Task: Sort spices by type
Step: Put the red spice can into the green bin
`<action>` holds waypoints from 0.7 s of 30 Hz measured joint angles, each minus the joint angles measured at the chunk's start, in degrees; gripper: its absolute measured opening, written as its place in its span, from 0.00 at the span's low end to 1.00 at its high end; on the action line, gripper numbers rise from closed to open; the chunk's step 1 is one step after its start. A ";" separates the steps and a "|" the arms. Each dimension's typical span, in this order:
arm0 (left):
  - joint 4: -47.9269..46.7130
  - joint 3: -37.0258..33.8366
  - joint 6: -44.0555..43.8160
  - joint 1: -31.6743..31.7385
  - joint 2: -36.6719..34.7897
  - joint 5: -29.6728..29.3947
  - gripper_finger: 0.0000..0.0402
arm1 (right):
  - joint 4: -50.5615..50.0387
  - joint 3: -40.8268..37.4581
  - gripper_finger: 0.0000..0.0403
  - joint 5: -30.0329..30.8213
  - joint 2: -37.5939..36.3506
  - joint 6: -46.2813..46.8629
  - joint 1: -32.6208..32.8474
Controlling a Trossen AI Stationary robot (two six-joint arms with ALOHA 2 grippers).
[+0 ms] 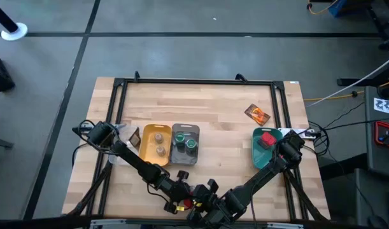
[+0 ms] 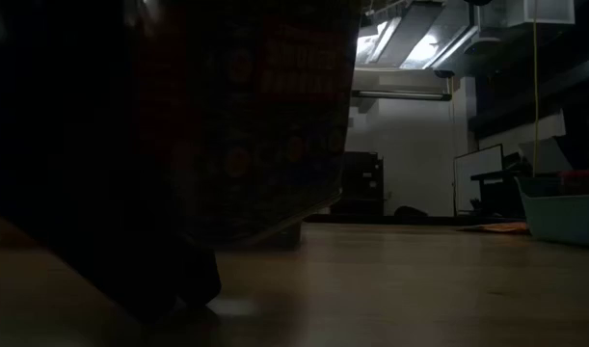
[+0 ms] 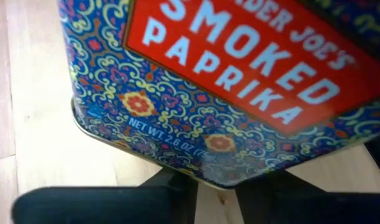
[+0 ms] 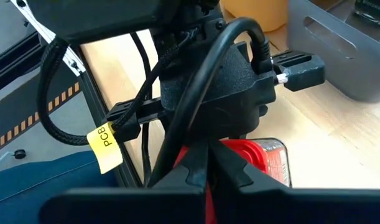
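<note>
A red box of smoked paprika [image 3: 239, 74], blue-patterned around its red label, fills my left wrist view. It lies at the table's near edge [image 1: 187, 203], and my left gripper [image 1: 180, 202] is part open around a corner of it. Just right of it, my right gripper [image 4: 208, 180] hangs shut and empty, looking at the back of my left hand and the box [image 4: 267, 162]. Two tan jars stand in the yellow tray [image 1: 148, 132]. Two green-lidded jars stand in the grey tray [image 1: 176, 150], and a second red box lies in the teal tray [image 1: 258, 156]. One packet [image 1: 258, 114] lies on the wood at the far right. My left gripper pinches the box between its two fingers [image 3: 168, 186] at a lower corner [image 3: 208, 171], slanting down from the table's near left side. In the low view the box [image 2: 265, 116] stands tilted. Whether any part of it rests on the table is lost in shadow.
A clear tray [image 1: 123, 138] at the left holds a brown packet [image 1: 135, 137]. A black frame [image 1: 194, 83] runs around the table top. Bare wood lies between the trays and the far rail, and both arms crowd the middle of the near edge.
</note>
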 joint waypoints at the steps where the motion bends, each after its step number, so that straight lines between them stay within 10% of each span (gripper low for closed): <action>1: -0.02 0.00 0.00 -0.03 0.00 -0.02 0.17 | -0.01 0.00 0.02 -0.02 0.00 0.01 0.00; 21: 0.05 0.00 -9.99 -0.66 0.00 0.15 0.14 | -2.73 -0.04 0.02 0.44 -0.02 2.14 -0.13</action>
